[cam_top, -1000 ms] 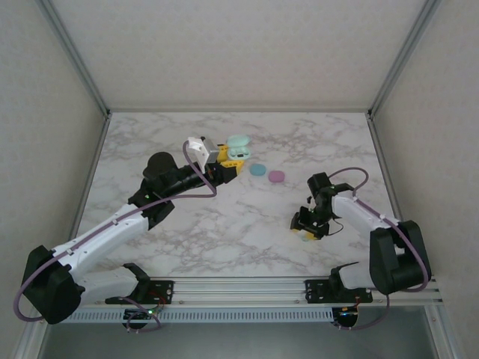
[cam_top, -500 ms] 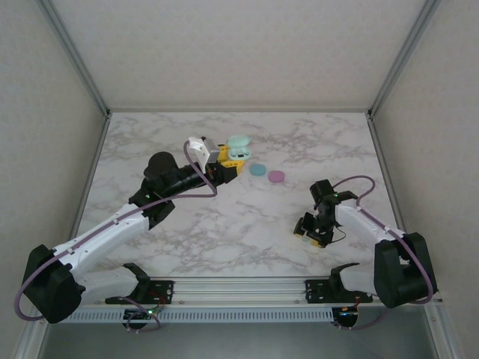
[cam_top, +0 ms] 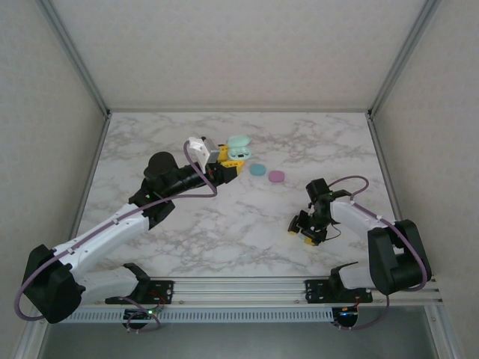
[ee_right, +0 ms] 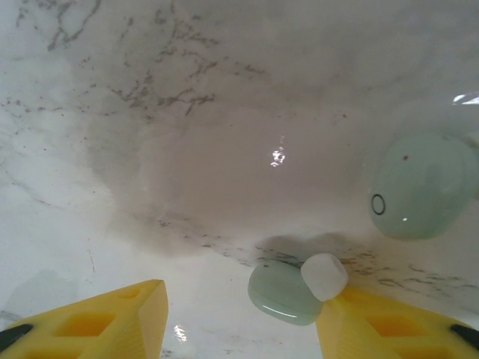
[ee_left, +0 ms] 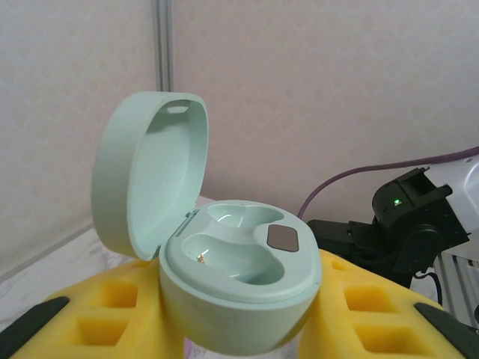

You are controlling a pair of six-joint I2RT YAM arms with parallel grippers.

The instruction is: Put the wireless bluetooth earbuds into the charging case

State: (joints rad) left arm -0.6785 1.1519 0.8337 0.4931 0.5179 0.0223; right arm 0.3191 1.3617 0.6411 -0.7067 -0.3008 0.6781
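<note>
1. Two left fingers (ee_left: 97, 318) stay clamped on the open mint charging case (ee_left: 236, 288), sockets empty.
2. Right fingers (ee_right: 90, 321), half apart, have edged toward nine o'clock, straddling a mint earbud (ee_right: 283, 293) on the tabletop (ee_right: 187, 149), ready to pinch; its twin (ee_right: 419, 196) lies at two o'clock.

The pale green clamshell plastic charging case (ee_left: 238, 303) is smooth and satin; the white marble-patterned tabletop (ee_right: 165, 127) is glossy.
</note>
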